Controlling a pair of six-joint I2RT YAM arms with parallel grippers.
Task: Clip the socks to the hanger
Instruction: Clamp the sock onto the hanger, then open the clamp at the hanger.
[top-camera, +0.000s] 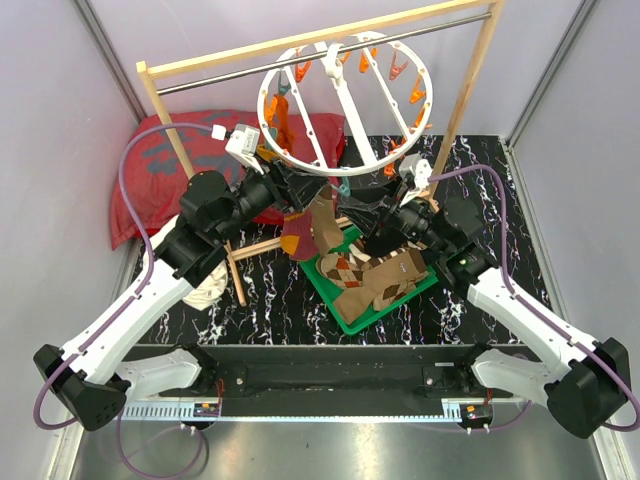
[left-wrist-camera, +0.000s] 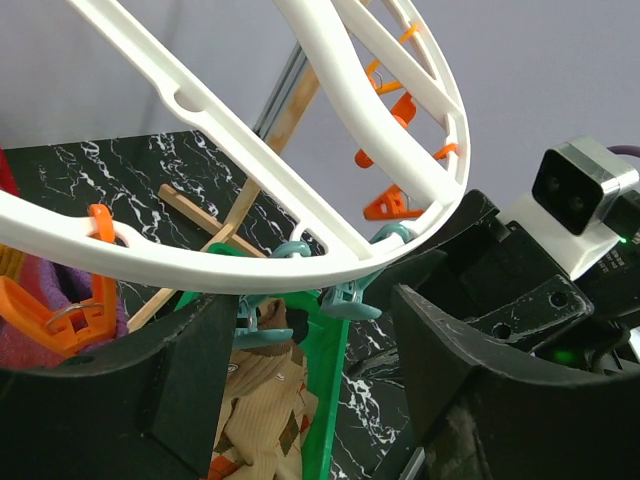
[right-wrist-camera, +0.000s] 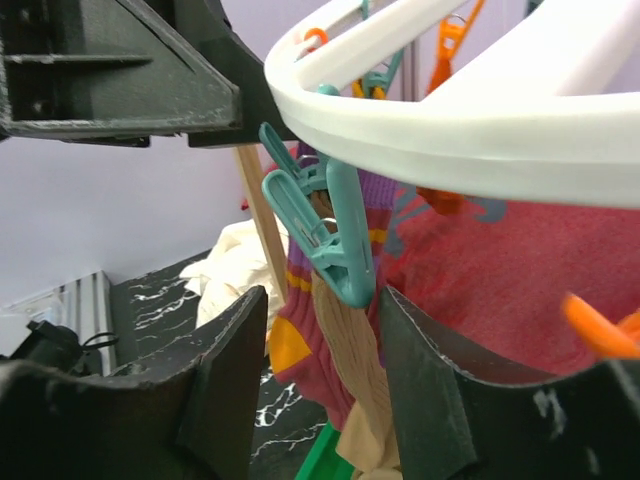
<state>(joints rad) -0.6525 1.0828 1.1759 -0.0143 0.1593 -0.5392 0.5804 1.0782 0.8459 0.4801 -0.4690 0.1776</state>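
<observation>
Looking down from the top view, the hanger (top-camera: 347, 100) hangs from the wooden rack (top-camera: 463, 100), and both arms reach to its near rim. The left gripper (top-camera: 285, 192) and right gripper (top-camera: 372, 222) flank two socks (top-camera: 312, 232) dangling under that rim. More argyle socks (top-camera: 375, 280) lie in a green tray (top-camera: 333, 300) on the table (top-camera: 500, 200).

From the left wrist, the fingers (left-wrist-camera: 110, 400) stand apart on either side of the white rim, grasping nothing. A teal clip (left-wrist-camera: 262, 335) sits directly over a tan sock (left-wrist-camera: 262, 400).

From the right wrist, the fingers (right-wrist-camera: 215, 400) are likewise spread and released. The clip is empty, with the tan sock and a purple striped sock (right-wrist-camera: 310, 340) hanging just behind it.

This clipping looks unfinished. The next move probably calls for closing the right gripper on the empty teal clip between its fingers at the rim.
</observation>
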